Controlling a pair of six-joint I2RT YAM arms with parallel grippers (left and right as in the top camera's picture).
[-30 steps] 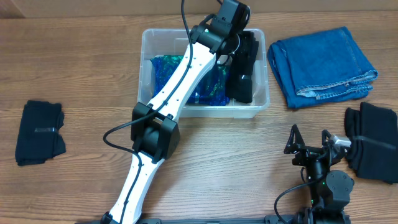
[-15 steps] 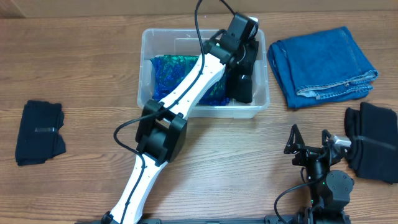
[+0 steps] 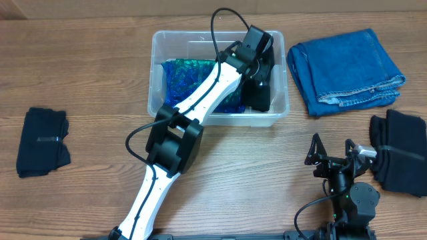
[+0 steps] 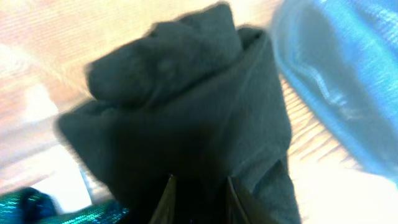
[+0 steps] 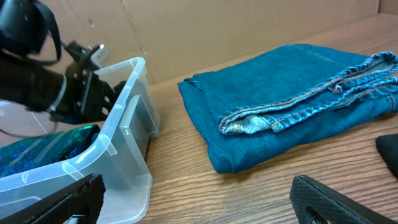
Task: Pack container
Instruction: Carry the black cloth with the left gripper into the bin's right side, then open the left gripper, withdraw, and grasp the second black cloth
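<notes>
1. Container. The clear plastic container [image 3: 155,75] stood on the wooden worktop [image 3: 87,73] close to the far edge, about midway along it. A white label showed through its floor near the far wall.

2. Contents. A blue-green shimmering cloth [image 3: 183,77] lay in the left and middle part of the container. A black garment [image 3: 261,95] filled the right end, against the right wall.

3. Left arm. The left arm reached from the near edge diagonally across the worktop and into the right end of the container. The left gripper [image 4: 199,180] sat directly over the black garment. In the left wrist view only the finger edges showed at the bottom of the frame, with dark fabric filling the space between them. Whether the jaws were clamped on the fabric or merely resting against it could not be told.

4. Right arm. The right gripper [image 3: 330,150] rested low near the near edge, toward the right corner. Its jaws were spread wide with nothing between them.

5. Other items. Folded blue jeans [image 3: 347,70] lay just beside the container toward the far right corner. A black folded garment [image 3: 403,150] lay at the right edge. Another black folded piece [image 3: 41,141] lay near the left edge, well apart from the container.
</notes>
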